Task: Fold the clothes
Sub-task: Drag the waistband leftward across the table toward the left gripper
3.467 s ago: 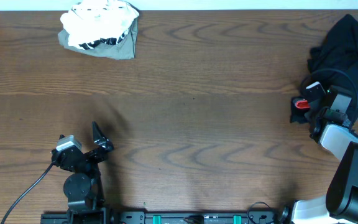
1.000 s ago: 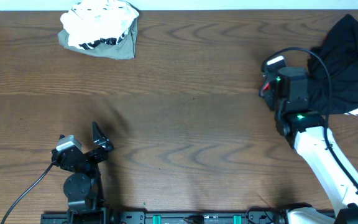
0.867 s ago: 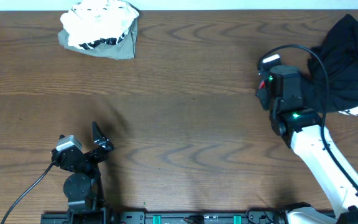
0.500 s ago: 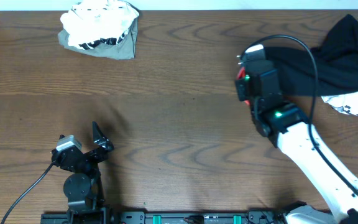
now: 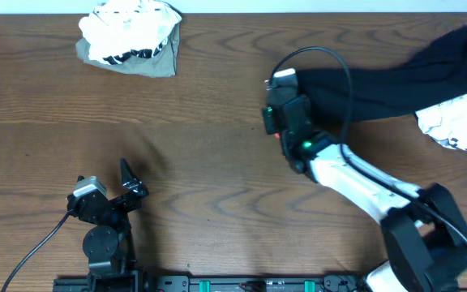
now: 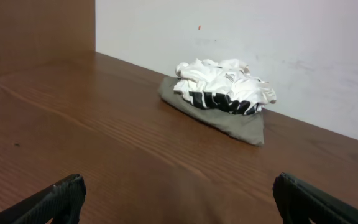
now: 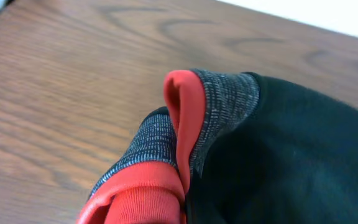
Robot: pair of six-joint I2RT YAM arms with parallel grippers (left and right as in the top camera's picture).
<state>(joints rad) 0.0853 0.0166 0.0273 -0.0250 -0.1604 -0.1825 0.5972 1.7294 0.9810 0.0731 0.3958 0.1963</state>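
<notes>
**Black garment strung out rightward from my right gripper**

The wooden table is smooth and dark-grained. Across its far right half lies the black garment, soft and limp, its long axis running left to right, away from my right gripper, which is clenched on its near end. Bunched there is a red cuff backed with grey speckled knit. My left gripper sits released and well apart, so spreading the garment looks like the right arm's job.

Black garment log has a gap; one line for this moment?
right gripper: shut on black garment, cloth stretched rightward | left gripper: open, holding nothing
</notes>
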